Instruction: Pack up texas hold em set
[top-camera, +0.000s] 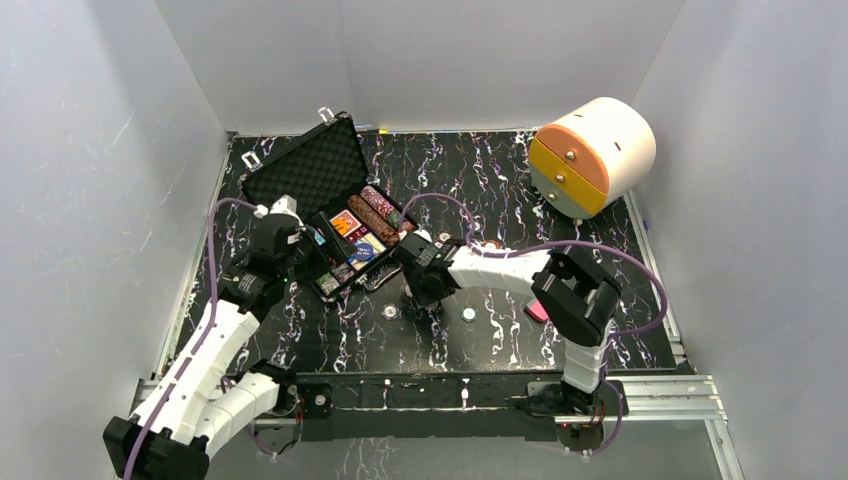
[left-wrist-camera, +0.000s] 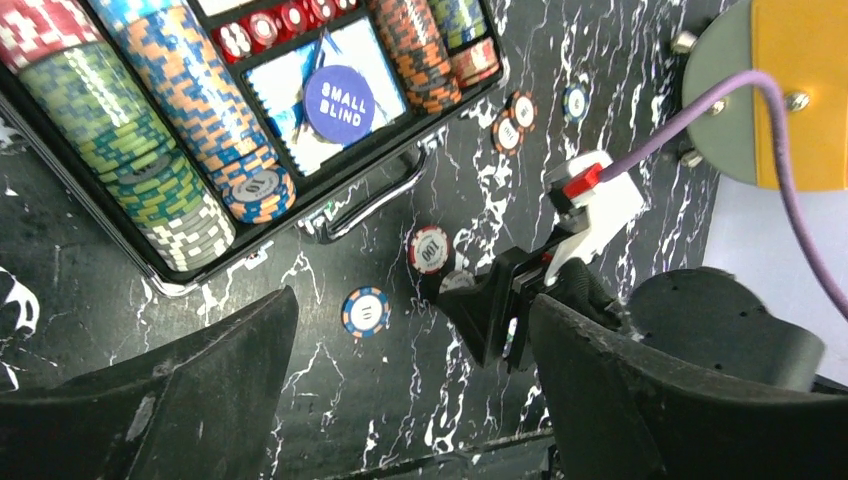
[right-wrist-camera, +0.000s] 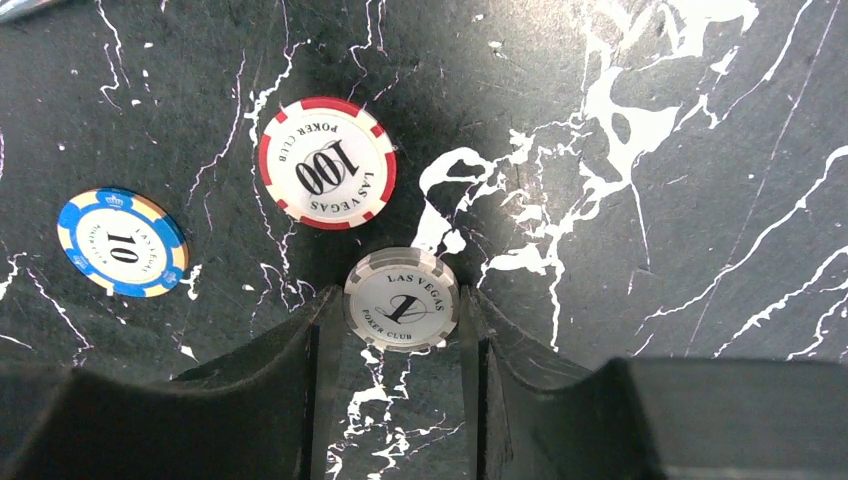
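Observation:
The black case (top-camera: 300, 165) lies open at the back left, with rows of chips (left-wrist-camera: 190, 100) and a blue SMALL BLIND button (left-wrist-camera: 338, 103) in its tray. My right gripper (right-wrist-camera: 402, 312) is down at the table, its jaws closed against the edges of a grey-white 1 chip (right-wrist-camera: 401, 295). A red 100 chip (right-wrist-camera: 327, 163) and a blue 10 chip (right-wrist-camera: 122, 256) lie loose beside it. My left gripper (left-wrist-camera: 412, 330) is wide open and empty, hovering by the case's front edge (top-camera: 305, 258). Three more loose chips (left-wrist-camera: 507, 133) lie farther right.
A cream-and-orange cylinder (top-camera: 592, 155) stands at the back right. A small pink block (top-camera: 537, 312) lies beside the right arm's elbow. Loose chips (top-camera: 468, 314) dot the marbled black table (top-camera: 600, 330). Grey walls enclose the table.

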